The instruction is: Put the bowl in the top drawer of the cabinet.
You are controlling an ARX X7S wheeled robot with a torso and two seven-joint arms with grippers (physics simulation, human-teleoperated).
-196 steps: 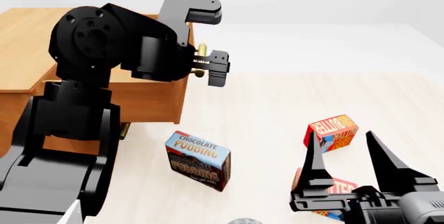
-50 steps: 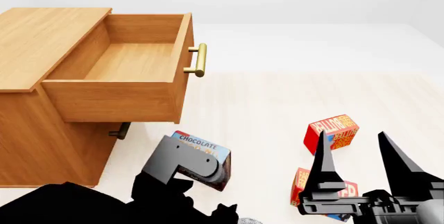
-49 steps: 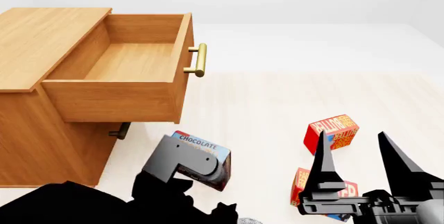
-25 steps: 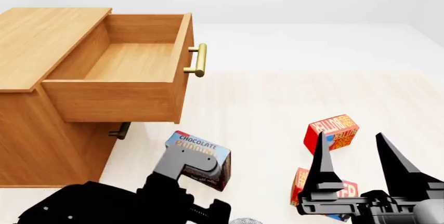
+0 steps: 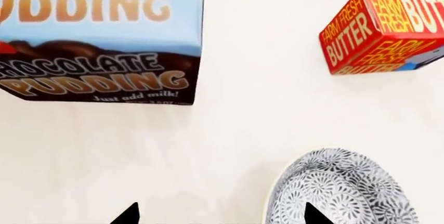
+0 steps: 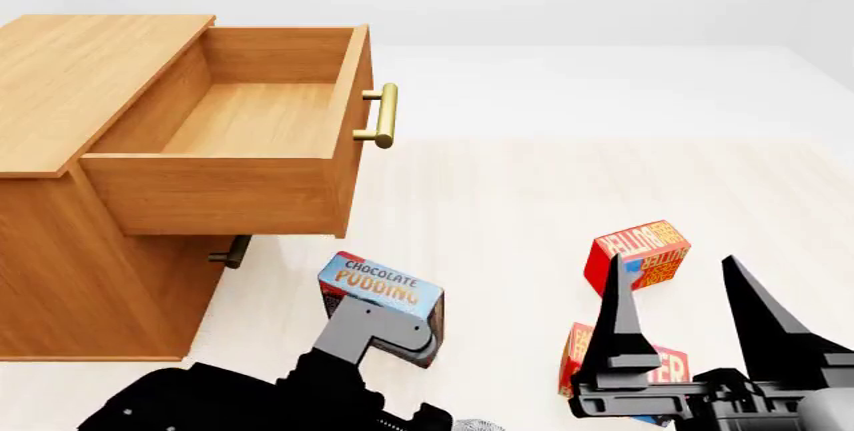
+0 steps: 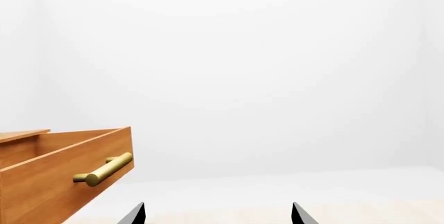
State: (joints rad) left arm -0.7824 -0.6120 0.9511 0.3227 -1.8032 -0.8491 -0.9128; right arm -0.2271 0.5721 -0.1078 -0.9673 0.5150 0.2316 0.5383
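Nearest the robot, the bowl [image 5: 343, 190] sits on the pale floor at the very bottom edge of the head view, where only a sliver of its rim shows; the left wrist view gives it properly: round, white, covered in a fine grey-blue flower pattern. The left gripper [image 5: 218, 214] hovers over it with its dark fingertips spread wide, one tip over the bowl and the other over bare floor, gripping nothing. The right gripper [image 6: 687, 296] stands low at the right with its two long black pointed fingers wide apart and empty. Just beyond the bowl lies a chocolate pudding box [image 6: 380, 306], a blue and brown carton, partly hidden by the left arm. To the right are two red butter boxes, one [image 6: 617, 361] behind the right gripper, the other [image 6: 641, 254] a little farther off. Farther back at the left stands the cabinet [image 6: 74, 81] of light-brown wood, its top drawer [image 6: 247, 116] pulled out, hollow, with a brass bar handle [image 6: 383, 116].
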